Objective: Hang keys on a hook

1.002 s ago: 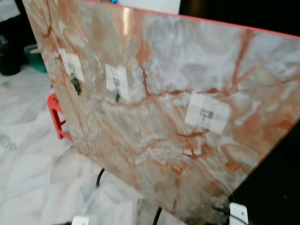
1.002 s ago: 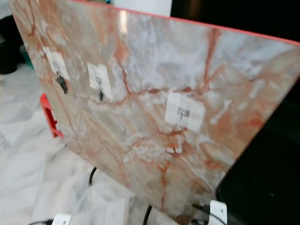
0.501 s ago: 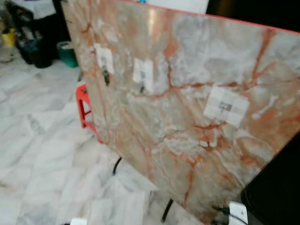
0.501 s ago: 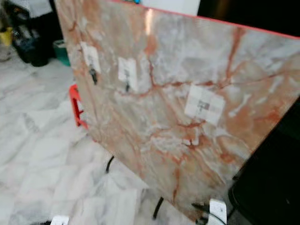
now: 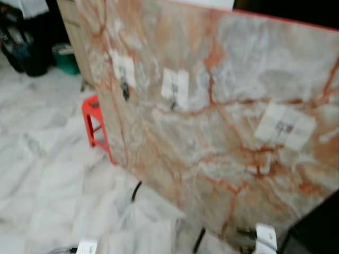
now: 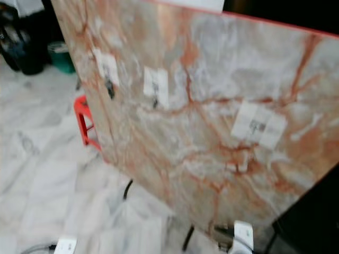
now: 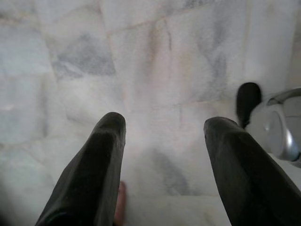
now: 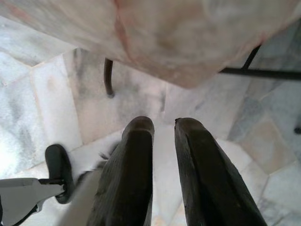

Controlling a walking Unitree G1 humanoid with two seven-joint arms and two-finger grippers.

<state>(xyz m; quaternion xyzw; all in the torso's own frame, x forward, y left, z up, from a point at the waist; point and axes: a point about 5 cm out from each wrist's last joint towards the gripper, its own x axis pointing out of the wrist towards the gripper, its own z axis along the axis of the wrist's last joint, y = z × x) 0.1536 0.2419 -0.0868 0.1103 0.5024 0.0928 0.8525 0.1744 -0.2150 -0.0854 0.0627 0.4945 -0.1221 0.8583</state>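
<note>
A tilted marble-patterned panel [image 5: 222, 159] stands before me with three white stick-on hooks. The leftmost hook [image 5: 123, 70] has a dark bunch of keys [image 5: 125, 93] hanging from it. The middle hook [image 5: 175, 88] holds a small key, and the right hook [image 5: 285, 126] shows no keys. In the left wrist view my left gripper [image 7: 162, 129] hangs open above the pale floor tiles, with nothing between its fingers. My right gripper [image 8: 163, 127] hangs low near the panel's bottom edge, fingers shut with only a slit between them and nothing held.
A red stool [image 5: 94, 124] stands by the panel's left edge, and a green bin [image 5: 65, 56] and dark clutter sit further back left. Thin black stand legs [image 5: 135, 190] reach the white marble floor [image 5: 42, 174]. A black object [image 5: 318, 230] fills the lower right corner.
The whole picture has shifted as the camera moved: the panel and hooks now sit further right and slightly larger. Nothing in the scene itself moved.
</note>
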